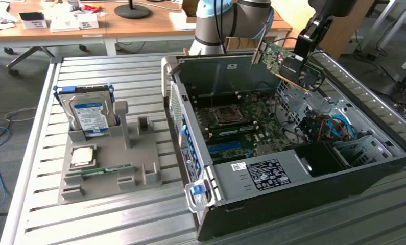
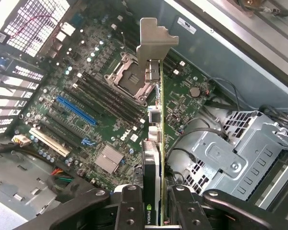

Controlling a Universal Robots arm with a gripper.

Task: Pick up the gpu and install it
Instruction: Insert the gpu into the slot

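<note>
My hand (image 2: 156,213) grips the flat green circuit-board gpu (image 2: 152,158) by its silver-bracketed body, above the green motherboard (image 2: 182,100) inside the open black computer case (image 1: 366,171). I judge its edge must line up parallel with the long blue slot (image 2: 77,110), square and untilted.

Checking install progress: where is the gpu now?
The gpu hangs in the fingers above the computer case, at the exterior view's upper right, not seated.

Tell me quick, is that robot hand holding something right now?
Hand: closed on the gpu, holding it above the open computer case.
</note>
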